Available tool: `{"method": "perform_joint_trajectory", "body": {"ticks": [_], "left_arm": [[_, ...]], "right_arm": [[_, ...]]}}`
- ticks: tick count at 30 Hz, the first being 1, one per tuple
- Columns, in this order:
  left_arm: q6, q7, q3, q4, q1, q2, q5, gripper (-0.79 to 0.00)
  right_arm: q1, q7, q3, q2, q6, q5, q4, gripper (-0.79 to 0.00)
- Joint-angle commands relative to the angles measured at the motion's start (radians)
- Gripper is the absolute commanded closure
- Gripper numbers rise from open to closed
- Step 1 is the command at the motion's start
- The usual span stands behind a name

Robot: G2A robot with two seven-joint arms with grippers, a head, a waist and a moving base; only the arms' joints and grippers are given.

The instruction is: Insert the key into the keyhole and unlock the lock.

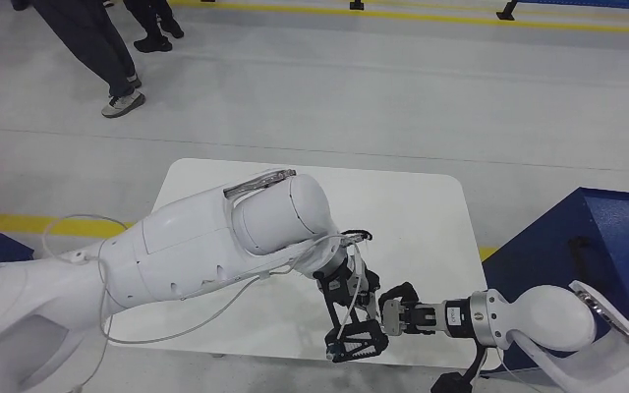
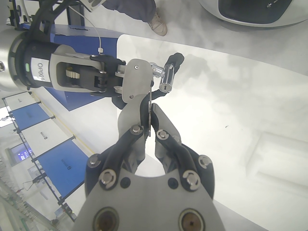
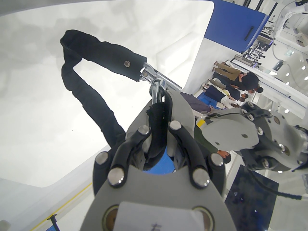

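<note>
Two grippers meet over the near edge of the white, round-cornered table (image 1: pixel 413 206), both held above its surface. Right gripper (image 3: pixel 160 102): jaws clamped on the black fabric-sleeved chain lock with chrome metal fittings (image 3: pixel 96 49), gripping where the sleeve meets a chrome link; the sleeved loop extends beyond the fingers. Left gripper (image 2: pixel 150 105): jaws pinched tight on the thin, flat, silver metal key (image 2: pixel 150 94), seen edge-on, its blade projecting past the fingertips. Chrome lock cylinder (image 2: pixel 166 78): tilted, just beside the right gripper's fingertips. Slotted keyhole (image 2: pixel 165 87): in the cylinder's end face, turned toward the left wrist camera. Key tip: just beside that end face, apart from it, not inserted.
</note>
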State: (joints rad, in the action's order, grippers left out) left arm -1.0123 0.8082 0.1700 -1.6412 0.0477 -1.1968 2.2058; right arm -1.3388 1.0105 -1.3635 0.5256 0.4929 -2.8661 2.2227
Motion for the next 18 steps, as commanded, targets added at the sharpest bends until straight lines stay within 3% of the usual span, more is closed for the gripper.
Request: {"method": "perform_joint_trajectory", "body": {"ticks": [1,18], "left_arm": [[0.0,0.0,0.0,-0.002,0.002,0.006,-0.002,0.0],[0.0,0.0,0.0,-0.018,-0.038,0.021,0.032,0.0]], "right_arm": [[0.0,0.003,0.0,-0.001,0.0,-0.002,0.0,0.0],[0.001,0.012,-0.003,-0.003,-0.001,-0.006,0.002,0.0]]}}
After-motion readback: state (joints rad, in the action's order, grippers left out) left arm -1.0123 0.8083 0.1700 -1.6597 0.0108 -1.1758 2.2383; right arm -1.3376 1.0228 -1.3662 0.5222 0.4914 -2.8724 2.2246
